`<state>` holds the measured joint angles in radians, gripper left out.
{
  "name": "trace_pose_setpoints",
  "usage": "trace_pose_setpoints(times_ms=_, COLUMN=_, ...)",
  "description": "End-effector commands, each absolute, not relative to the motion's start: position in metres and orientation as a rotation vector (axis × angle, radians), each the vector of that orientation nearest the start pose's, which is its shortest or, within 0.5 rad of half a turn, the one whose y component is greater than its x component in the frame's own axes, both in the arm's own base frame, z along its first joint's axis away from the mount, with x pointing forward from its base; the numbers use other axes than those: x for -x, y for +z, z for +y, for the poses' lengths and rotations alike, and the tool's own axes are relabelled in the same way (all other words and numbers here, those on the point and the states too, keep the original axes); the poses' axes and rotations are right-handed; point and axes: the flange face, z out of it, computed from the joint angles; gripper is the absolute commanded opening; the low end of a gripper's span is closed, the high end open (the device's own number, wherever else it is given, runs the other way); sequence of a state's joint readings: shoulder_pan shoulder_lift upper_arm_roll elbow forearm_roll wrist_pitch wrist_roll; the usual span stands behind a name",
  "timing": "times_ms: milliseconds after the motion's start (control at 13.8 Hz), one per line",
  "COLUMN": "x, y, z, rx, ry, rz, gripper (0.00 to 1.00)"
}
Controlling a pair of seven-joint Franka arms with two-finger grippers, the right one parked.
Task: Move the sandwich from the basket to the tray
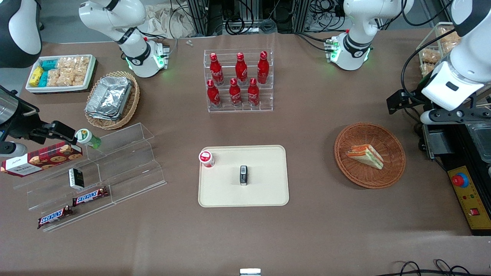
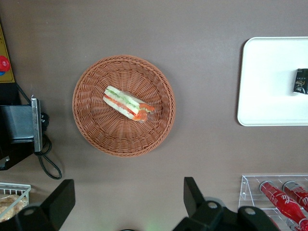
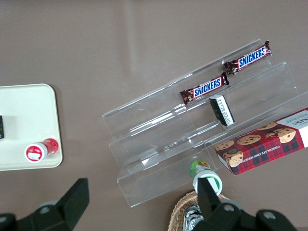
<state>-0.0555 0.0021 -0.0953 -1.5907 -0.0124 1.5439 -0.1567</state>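
Reddish-brown wicker basket [image 1: 369,155] at the front view's right holds the sandwich [image 1: 366,155]. Above it hangs the gripper [image 2: 129,202], fingers wide apart. At centre, the cream tray [image 1: 264,191] carries a red-capped bottle [image 1: 206,158] and a small dark packet [image 1: 243,175].

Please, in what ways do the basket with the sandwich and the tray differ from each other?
The basket is round, reddish-brown woven wicker; the tray is rectangular, smooth and cream, with rounded corners. The basket holds the sandwich; the tray carries a red-capped bottle and a small dark packet. The basket lies toward the working arm's end, the tray mid-table. Both are shallow and rest on the brown table. The gripper hangs open above the table beside the basket.
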Motion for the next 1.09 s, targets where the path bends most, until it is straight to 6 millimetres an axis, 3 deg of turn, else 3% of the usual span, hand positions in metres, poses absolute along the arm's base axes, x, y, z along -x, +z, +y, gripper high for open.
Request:
trace_pose_setpoints(times_ms=0, x=-0.541, y=0.620, z=-0.083, rx=3.162, ry=0.081, rz=-0.006, gripper=1.00)
trace_pose_setpoints(times_ms=436, x=-0.540, y=0.617, z=-0.081, rx=3.151, ry=0.105, rz=-0.018, gripper=1.00)
trace_pose_setpoints(times_ms=800, x=-0.542, y=0.609, z=-0.074, rx=3.097, ry=0.118, rz=-0.480, gripper=1.00)
trace_pose_setpoints(times_ms=945, x=-0.543, y=0.598, z=-0.072, rx=3.034, ry=0.139, rz=-0.717, gripper=1.00)
trace_pose_setpoints(times_ms=1018, x=-0.544, y=0.589, z=-0.070, rx=3.024, ry=0.141, rz=-0.753, gripper=1.00)
